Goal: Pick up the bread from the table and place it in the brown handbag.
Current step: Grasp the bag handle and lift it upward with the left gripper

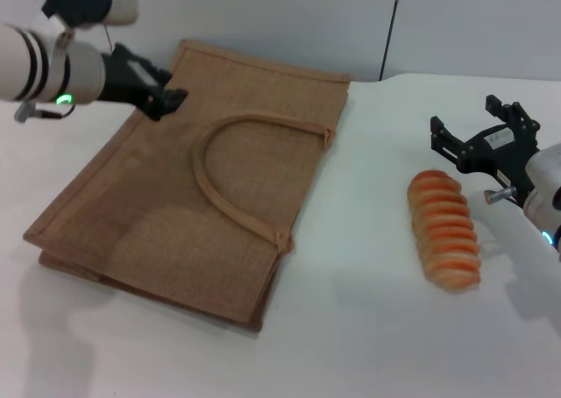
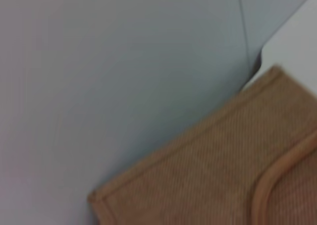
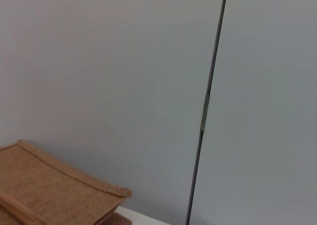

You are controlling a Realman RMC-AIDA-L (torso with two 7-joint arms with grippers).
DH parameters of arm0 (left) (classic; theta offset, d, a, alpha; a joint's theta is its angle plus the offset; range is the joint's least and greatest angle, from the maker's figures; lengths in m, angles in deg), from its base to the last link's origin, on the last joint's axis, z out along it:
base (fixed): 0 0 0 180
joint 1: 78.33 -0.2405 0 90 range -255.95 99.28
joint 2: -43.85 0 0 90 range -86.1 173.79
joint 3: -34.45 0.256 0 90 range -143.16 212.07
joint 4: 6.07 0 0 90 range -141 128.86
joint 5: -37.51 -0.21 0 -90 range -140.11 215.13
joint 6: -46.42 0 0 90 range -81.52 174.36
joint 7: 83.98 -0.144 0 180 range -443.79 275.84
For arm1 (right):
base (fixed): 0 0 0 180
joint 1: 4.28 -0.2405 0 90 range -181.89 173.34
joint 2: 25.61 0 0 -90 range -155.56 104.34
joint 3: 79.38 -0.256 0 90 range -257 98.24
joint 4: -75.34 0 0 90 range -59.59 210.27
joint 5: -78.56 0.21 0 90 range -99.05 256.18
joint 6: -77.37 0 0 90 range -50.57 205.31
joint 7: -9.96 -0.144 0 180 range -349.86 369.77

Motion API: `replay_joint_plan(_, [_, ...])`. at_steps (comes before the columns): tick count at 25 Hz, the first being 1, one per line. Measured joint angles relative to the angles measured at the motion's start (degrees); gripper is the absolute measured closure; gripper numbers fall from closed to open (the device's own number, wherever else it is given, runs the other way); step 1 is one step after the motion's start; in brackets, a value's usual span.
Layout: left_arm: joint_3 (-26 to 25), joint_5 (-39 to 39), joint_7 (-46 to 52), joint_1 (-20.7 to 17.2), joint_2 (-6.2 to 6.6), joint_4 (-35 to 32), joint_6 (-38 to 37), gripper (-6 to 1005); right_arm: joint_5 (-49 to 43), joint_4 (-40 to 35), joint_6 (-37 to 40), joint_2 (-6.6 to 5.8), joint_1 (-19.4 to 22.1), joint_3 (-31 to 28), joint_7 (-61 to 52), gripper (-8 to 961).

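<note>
**Observer:** Grey wall panels [image 1: 263, 12] behind, a dark vertical seam [image 3: 205, 106] between two of them. What's under you?

**Me:** White table [image 1: 351, 345], plain. Brown handbag [image 1: 175, 223] lies flat on the left half, woven jute, stitched edges, one arched strap handle [image 1: 237, 179] resting on its upper face. Its far corner sits close to the wall in my left wrist view [image 2: 198, 185]; my right wrist view catches a bag corner too [image 3: 54, 190], low against the wall.

**Observer:** And the bread?

**Me:** Bread [image 1: 445, 230] lies on the table on the right, well apart from the bag. Oblong, orange-tan, glossy, crosswise ridges with paler grooves. Long axis runs near to far, slightly angled. Nothing is touching it.

**Observer:** Your right gripper?

**Me:** Right gripper [image 1: 473, 131] hangs just beyond the loaf's far end and a little to its right, above the table. Black fingers [image 1: 443, 135] spread apart, nothing between them. No contact with the bread.

**Observer:** Left one?

**Me:** Left gripper [image 1: 166, 95] is at the bag's far left edge, near the far corner. Black fingers point toward the bag. Tips sit close together at the jute border, barely parted and not pinching the edge. A green light [image 1: 63, 100] shows on the wrist.

**Observer:** Bag mouth?

**Me:** Flat. Both faces lie together along the near edge; the layers show at the near left corner [image 1: 53, 258].
</note>
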Motion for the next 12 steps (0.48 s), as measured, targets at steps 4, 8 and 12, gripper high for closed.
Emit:
replay_joint_plan(4, [-0.01,0.02,-2.40,0.52,0.19,5.16,-2.97,750,0.01,0.03,0.00,0.08,-0.22,0.10,0.00,65])
replay_joint_plan(8, [-0.01,-0.04,-3.54,1.38,0.22,9.18,-6.26,668,-0.03,-0.13,-0.58,0.10,-0.29,0.07,0.00,64])
replay_joint_plan(12, [0.06,-0.57,-3.63,2.82,0.29,13.10,-10.81,651,-0.05,-0.34,-0.63,0.11,-0.29,0.00,0.00,64])
